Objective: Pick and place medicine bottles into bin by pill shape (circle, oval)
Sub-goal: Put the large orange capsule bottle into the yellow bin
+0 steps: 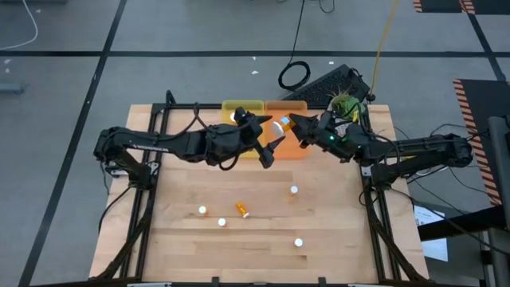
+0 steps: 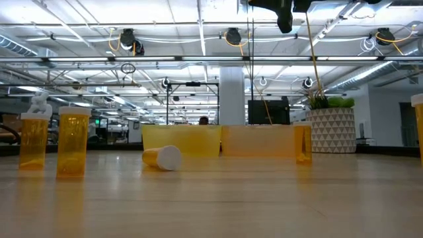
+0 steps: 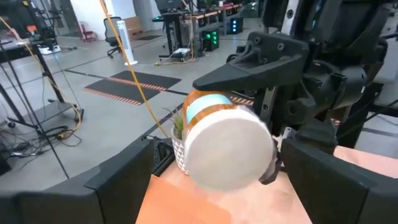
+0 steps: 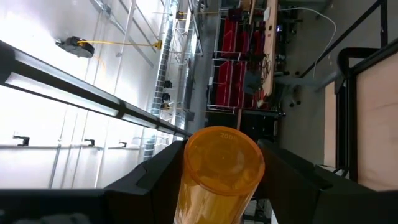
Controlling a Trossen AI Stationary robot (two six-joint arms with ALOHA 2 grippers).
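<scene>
Right gripper (image 1: 293, 127) grips a medicine bottle (image 1: 283, 124) above the orange tray (image 1: 299, 147), its fingers closed on the bottle's body. In the left wrist view the held bottle's white cap (image 3: 227, 148) faces the camera between the right gripper's two fingers. Left gripper (image 1: 269, 142) hovers just beside it over the seam of the yellow tray (image 1: 239, 106) and the orange tray, fingers spread wide and empty. Five further bottles (image 1: 241, 210) stand or lie on the wooden table (image 1: 335, 255), well apart from the trays; one lies on its side. A potted plant (image 1: 344, 105) sits at the table's far right corner.
</scene>
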